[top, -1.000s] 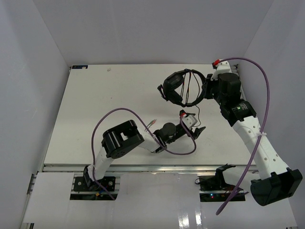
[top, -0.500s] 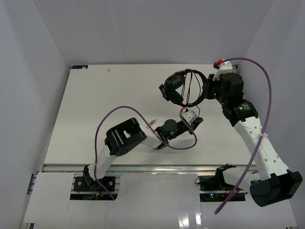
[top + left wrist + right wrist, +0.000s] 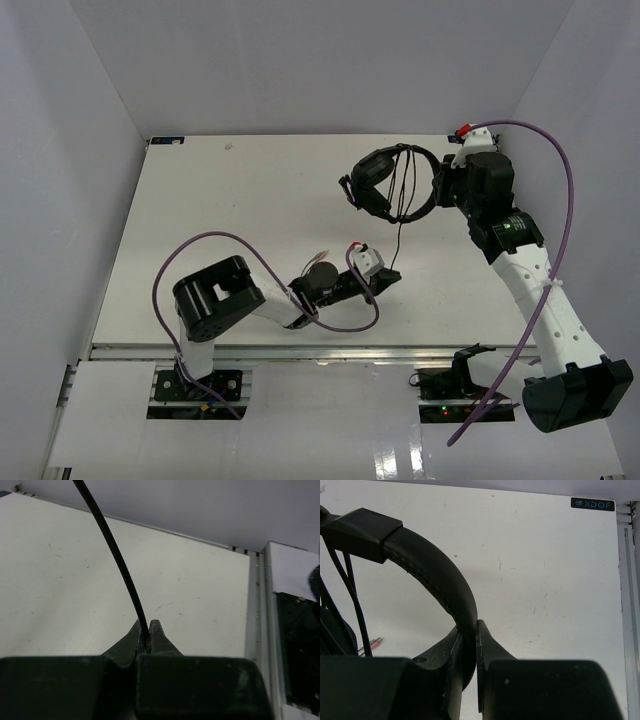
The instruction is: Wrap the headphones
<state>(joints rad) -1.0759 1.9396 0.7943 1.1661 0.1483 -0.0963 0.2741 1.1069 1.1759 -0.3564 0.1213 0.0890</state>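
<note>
Headphones (image 3: 392, 183) hang above the far right part of a white table (image 3: 200, 200), held up by the right gripper (image 3: 438, 186). The earcups point left and the headband arches toward the gripper.

The right arm (image 3: 530, 290) rises from its base at the near right edge and runs up the right side of the table. Its wrist turns left toward the headset. In the right wrist view, the right gripper (image 3: 468, 630) has its jaws clamped tight on the black headband (image 3: 432, 565), which curves up and to the left out of the fingers (image 3: 492, 647). Small reddish plugs (image 3: 375, 642) show low on the left of that view.

A thin black cord (image 3: 400, 238) drops from the headphones toward the left gripper (image 3: 386, 274), which sits nearer the front edge, below the headset. The left arm (image 3: 215, 300) is folded low, with its elbow at the near left and its forearm stretched to the right across the table. In the left wrist view, the left gripper (image 3: 148, 626) has its jaws pinched together on the cord (image 3: 117, 560), which runs taut from the fingertips up and to the left, out of the top of the view.

A purple cable (image 3: 560, 180) loops beside each arm.
</note>
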